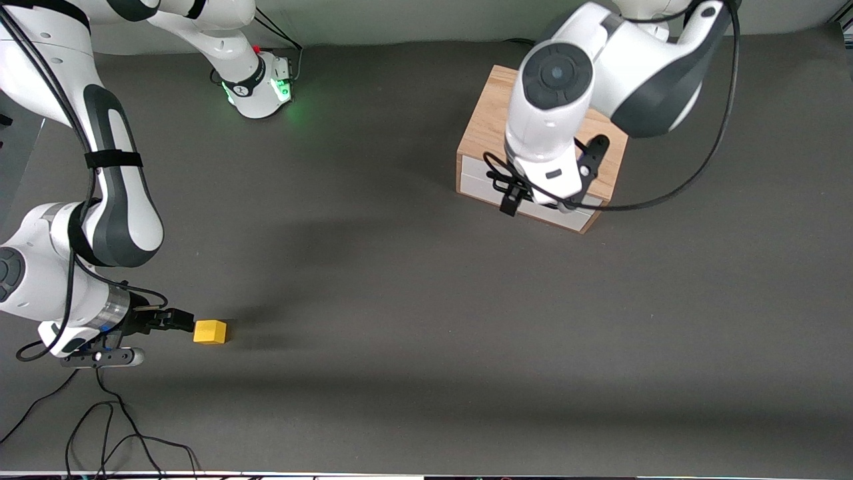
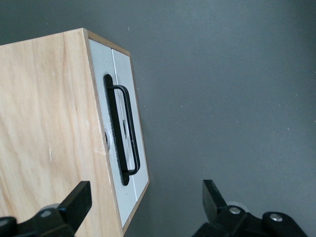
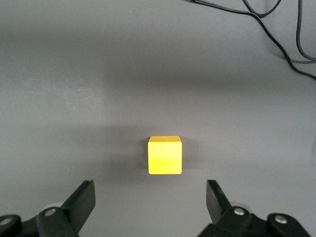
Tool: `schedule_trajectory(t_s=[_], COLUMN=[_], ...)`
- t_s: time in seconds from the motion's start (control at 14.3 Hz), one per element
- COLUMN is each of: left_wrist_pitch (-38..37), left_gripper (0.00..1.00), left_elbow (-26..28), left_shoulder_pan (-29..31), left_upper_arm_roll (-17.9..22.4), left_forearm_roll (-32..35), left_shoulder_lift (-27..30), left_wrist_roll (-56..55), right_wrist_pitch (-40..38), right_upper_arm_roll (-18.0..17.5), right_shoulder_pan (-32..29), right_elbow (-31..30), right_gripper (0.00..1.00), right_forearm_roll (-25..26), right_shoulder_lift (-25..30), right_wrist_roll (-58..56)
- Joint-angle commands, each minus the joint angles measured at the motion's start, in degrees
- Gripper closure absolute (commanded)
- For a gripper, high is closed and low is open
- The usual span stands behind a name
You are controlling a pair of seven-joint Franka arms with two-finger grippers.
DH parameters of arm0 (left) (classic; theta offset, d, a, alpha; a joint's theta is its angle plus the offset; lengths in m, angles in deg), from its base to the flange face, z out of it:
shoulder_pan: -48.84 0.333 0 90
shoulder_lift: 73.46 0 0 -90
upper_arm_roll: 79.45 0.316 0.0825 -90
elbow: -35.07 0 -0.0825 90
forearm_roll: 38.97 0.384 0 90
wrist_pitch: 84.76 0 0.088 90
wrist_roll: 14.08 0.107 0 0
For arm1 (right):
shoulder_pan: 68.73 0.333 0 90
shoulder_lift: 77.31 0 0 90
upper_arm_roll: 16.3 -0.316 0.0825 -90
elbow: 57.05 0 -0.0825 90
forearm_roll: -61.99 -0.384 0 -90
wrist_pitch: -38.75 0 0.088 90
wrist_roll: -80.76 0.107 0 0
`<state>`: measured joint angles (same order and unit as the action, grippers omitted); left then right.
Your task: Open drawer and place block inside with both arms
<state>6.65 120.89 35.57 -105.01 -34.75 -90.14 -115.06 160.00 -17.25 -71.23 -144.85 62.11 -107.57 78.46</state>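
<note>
The yellow block (image 1: 210, 331) lies on the dark table near the right arm's end, close to the front camera. My right gripper (image 1: 181, 320) is well above the table, open and empty; in the right wrist view the block (image 3: 165, 155) sits just ahead of the gripper (image 3: 149, 197), between the lines of its fingers and not touching them. The oak cabinet (image 1: 483, 127) stands toward the left arm's end. Its white drawer (image 2: 116, 64) is shut, with its black wire handle (image 2: 123, 128) free. My left gripper (image 1: 512, 200) hangs open over the cabinet's front edge (image 2: 145, 197).
Loose black cables (image 1: 100, 433) lie on the table by the front edge near the right arm; they also show in the right wrist view (image 3: 276, 29). The right arm's green-lit base (image 1: 263, 87) stands at the back. A cable (image 1: 666, 193) loops from the left arm beside the cabinet.
</note>
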Motion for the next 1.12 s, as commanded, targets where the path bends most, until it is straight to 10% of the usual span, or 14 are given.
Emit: schedule_trajectory(t_s=[0.0,1.05], left_wrist_pitch=[1.13,16.86], left_gripper=[0.0,0.0], left_elbow=[0.49,16.91], left_shoulder_pan=[0.79,2.64], left_upper_arm_roll=[-0.28,-0.19], left_forearm_roll=[0.09,0.79], left_shoulder_lift=[-1.32,-6.87], left_wrist_roll=[0.62,0.97], right_wrist_pitch=[-0.84,15.14], right_upper_arm_roll=[0.16,0.17], right_shoulder_pan=[0.04,-0.4], right_elbow=[-0.62,-8.09], right_gripper=[0.0,0.0], right_forearm_roll=[0.49,0.58], right_shoulder_lift=[0.64,-7.0], right_wrist_roll=[-1.04,-1.65])
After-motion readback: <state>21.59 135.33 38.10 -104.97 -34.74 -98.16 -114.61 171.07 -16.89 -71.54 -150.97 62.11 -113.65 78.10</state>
